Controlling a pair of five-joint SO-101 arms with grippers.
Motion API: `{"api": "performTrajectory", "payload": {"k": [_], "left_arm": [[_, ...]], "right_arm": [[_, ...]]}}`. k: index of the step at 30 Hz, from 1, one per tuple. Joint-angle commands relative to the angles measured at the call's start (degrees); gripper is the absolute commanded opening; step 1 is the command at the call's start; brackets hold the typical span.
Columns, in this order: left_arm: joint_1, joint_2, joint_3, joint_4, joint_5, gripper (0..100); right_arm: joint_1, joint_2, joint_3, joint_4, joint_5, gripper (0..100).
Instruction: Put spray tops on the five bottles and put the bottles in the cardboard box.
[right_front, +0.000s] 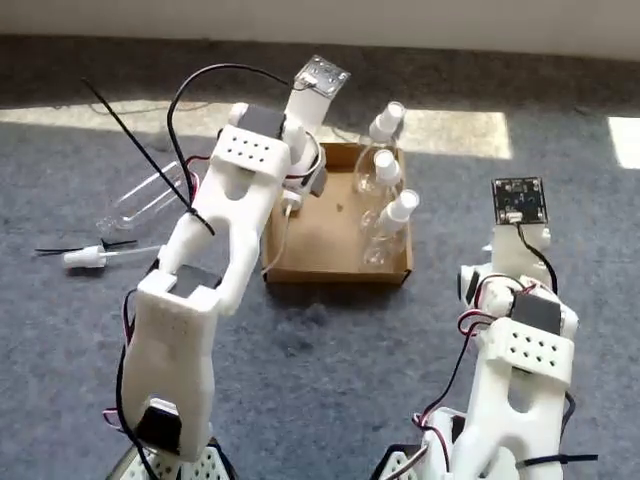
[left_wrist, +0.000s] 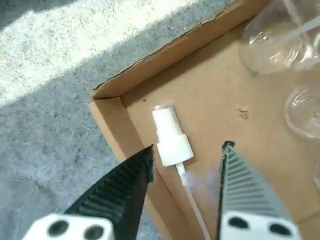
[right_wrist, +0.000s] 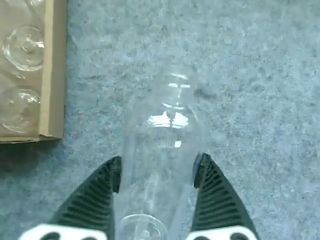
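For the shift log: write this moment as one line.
left gripper open over loose spray top in cardboard box | right gripper shut on clear bottle over carpet | three capped bottles in box

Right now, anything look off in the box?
Yes: a loose spray top, tube attached, seems to lie on the box floor near a corner, on no bottle. It sits between the left gripper's open jaws, with no clear contact on either side.
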Motion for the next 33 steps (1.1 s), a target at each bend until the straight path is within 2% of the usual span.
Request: {"api": "performTrajectory", "payload": {"k": [1,7,26,33], "left_arm": [[-0.66,1.71,-4.53,0.44,2.37,20],[-2.51,4.70,-4.53,0.18,2.29,20],[-2.15,8.57,-4.53,-1.05,2.55,20],[-0.66,8.66,-4.44,-1.05,2.55,14]], "right_arm": [[0.48,0.04,-0.04,-1.54,0.53,3.0],[0.48,0.13,0.75,-3.47,0.53,3.0],[0.48,-0.31,1.63,-3.47,0.53,3.0],[0.48,-0.31,1.54,-3.47,0.53,3.0]]}}
